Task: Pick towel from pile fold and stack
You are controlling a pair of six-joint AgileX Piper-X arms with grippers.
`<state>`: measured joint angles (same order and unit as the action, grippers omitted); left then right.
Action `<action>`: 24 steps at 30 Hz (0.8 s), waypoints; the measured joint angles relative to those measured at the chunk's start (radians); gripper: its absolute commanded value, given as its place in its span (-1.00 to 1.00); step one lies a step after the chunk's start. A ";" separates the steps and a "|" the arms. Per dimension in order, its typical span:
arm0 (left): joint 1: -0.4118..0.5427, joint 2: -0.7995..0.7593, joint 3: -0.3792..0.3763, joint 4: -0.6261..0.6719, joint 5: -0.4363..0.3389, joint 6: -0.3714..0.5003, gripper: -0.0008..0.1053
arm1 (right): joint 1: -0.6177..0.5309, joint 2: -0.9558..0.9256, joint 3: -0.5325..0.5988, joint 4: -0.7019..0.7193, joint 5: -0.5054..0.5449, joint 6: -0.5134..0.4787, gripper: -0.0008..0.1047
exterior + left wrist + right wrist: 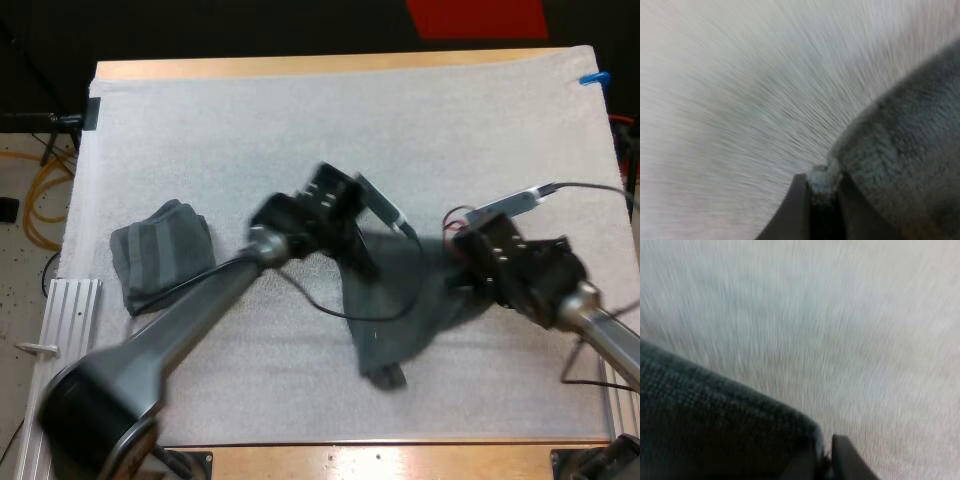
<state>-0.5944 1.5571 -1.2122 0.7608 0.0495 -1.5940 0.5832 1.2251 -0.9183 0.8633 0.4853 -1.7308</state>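
The dark grey-green towel (400, 310) is spread over the middle of the white mat (300, 120), stretched between the two arms, with a loose end trailing toward the mat's near edge. The left gripper (362, 252) is clamped on the towel's left corner; in the left wrist view its fingers (799, 210) pinch a fold of cloth between them. The right gripper (462, 268) is clamped on the right corner, with cloth pressed against its finger (845, 460). A second towel (160, 255) lies folded near the mat's left edge, well apart. The wooden table (300, 66) shows beyond the mat.
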 measured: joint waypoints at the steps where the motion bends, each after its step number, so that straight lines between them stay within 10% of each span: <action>1: 0.011 -0.050 -0.001 -0.002 0.000 0.000 -0.98 | 0.000 -0.033 -0.017 0.000 -0.017 -0.007 -0.99; 11: 0.062 -0.417 -0.002 0.051 0.057 0.000 -0.98 | 0.039 -0.235 -0.210 -0.006 -0.192 -0.028 -0.99; 24: -0.112 -0.658 -0.002 0.266 0.068 -0.167 -0.98 | 0.296 -0.364 -0.240 0.239 -0.234 0.112 -0.99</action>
<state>-0.7061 0.8994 -1.2144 1.0268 0.1172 -1.7610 0.8792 0.8615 -1.1579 1.1021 0.2512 -1.6183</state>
